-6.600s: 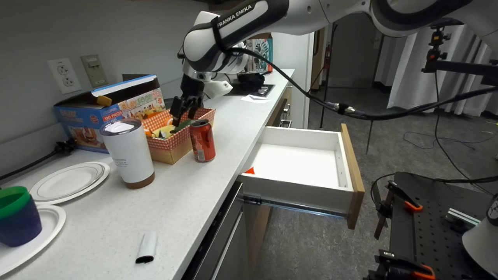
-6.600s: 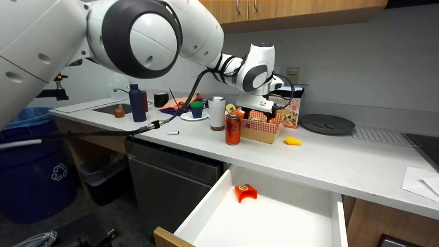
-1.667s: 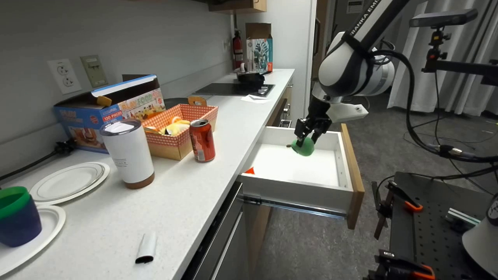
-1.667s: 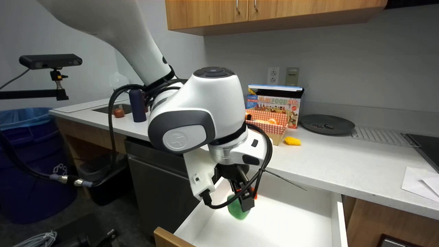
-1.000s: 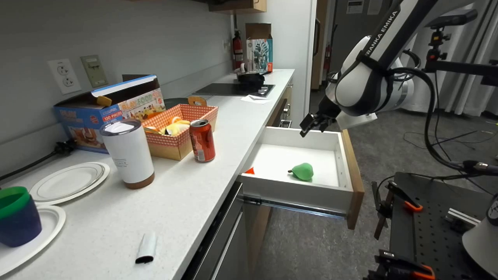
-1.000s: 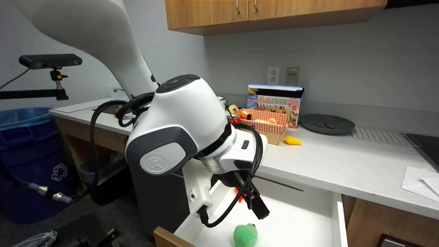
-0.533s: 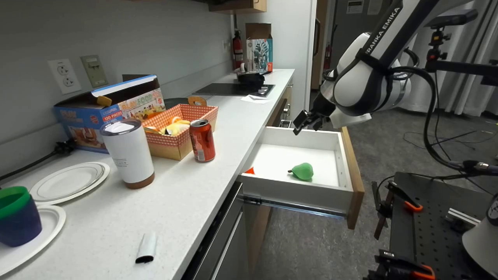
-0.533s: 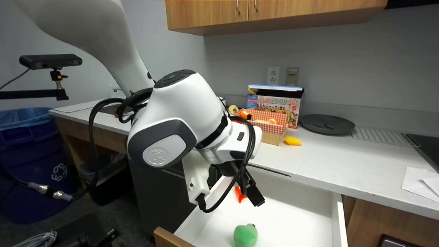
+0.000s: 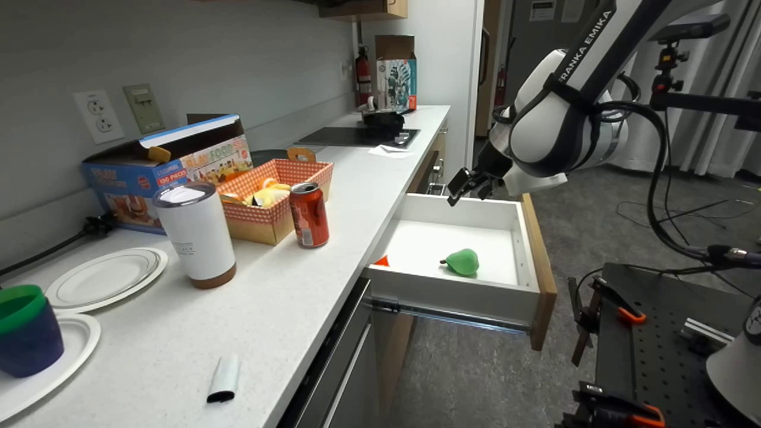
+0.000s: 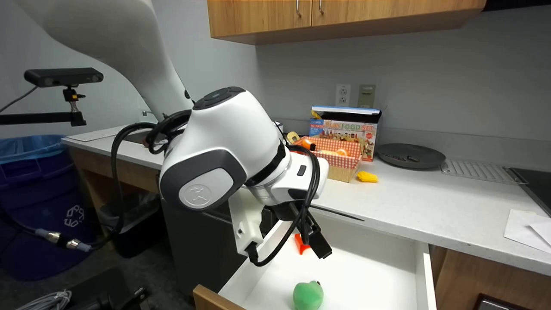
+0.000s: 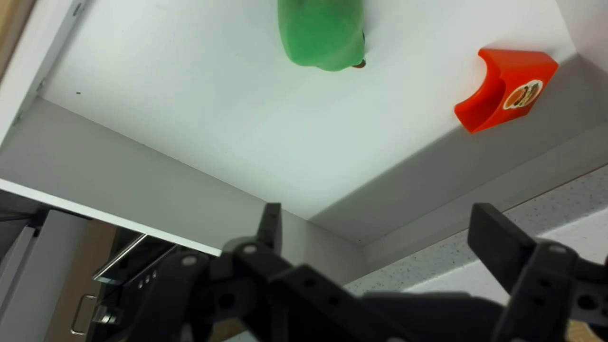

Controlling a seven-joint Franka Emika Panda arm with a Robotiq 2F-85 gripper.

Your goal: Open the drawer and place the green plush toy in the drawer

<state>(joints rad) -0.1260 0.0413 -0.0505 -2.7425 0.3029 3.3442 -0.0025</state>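
The drawer [image 9: 452, 291] stands pulled out below the counter; it also shows in an exterior view [image 10: 370, 275] and the wrist view [image 11: 204, 95]. Its handle is out of view. The green plush toy [image 9: 463, 262], pear-shaped with a short brown stem, lies on the drawer floor near one side wall. It also shows in an exterior view [image 10: 308, 296] and, cut by the top edge, in the wrist view [image 11: 323, 38]. My gripper [image 9: 468, 195] hangs above the drawer, apart from the toy. In the wrist view the gripper [image 11: 376, 209] has its fingers wide apart with nothing between them.
An orange-red toy piece [image 11: 527, 71] lies in the drawer near the counter side. On the counter [image 9: 285, 309] stand a red can [image 9: 309, 215], a white tumbler [image 9: 196, 238], a checked basket [image 9: 255, 224] and a play food box [image 9: 172, 172]. A black table [image 9: 654, 333] stands opposite.
The gripper was at the basket, then held the green toy over the drawer. The toy now lies on the drawer floor, and the gripper has opened. The last half second shows almost no motion.
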